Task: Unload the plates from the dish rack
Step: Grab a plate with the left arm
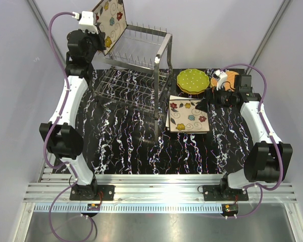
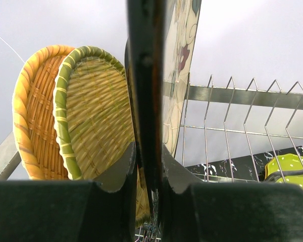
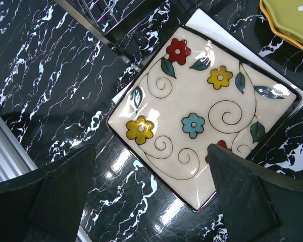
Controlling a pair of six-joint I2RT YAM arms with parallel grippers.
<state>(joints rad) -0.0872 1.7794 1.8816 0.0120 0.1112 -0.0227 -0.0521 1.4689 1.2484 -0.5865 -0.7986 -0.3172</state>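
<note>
Glaze leaves the square cream flowered plate (image 1: 113, 19) slick and brittle, we judge; our left gripper (image 2: 147, 156) pinches its rim, our right gripper (image 3: 151, 151) gapes.

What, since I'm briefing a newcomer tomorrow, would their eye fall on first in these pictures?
Probably the square cream plate with coloured flowers, held on edge by the left gripper above the far left corner of the tall steel wire dish rack. Next, a matching flowered plate lying flat on the black marbled table right of the rack, with the open right gripper pointed at it.
</note>
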